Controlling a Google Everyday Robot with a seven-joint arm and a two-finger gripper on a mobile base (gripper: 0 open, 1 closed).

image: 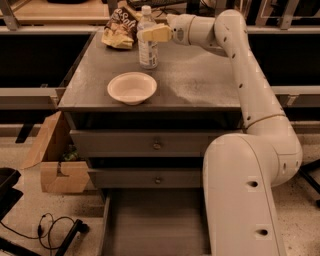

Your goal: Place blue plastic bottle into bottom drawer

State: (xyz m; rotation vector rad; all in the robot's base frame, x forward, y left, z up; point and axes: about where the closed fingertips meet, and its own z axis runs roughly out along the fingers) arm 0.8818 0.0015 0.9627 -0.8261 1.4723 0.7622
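I have the gripper (146, 34) at the far side of the cabinet top, up against the upper part of the blue plastic bottle (148, 54). The bottle stands upright just beyond the bowl (132, 88). I cannot tell whether the gripper holds it. The bottom drawer (150, 225) stands pulled out, near.

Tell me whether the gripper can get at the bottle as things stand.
Probably yes: the gripper is right at the bottle on the cabinet top, and neither the bowl nor the snack bag lies between them.

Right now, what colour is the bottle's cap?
White cap, camera view; gripper at the bottle.
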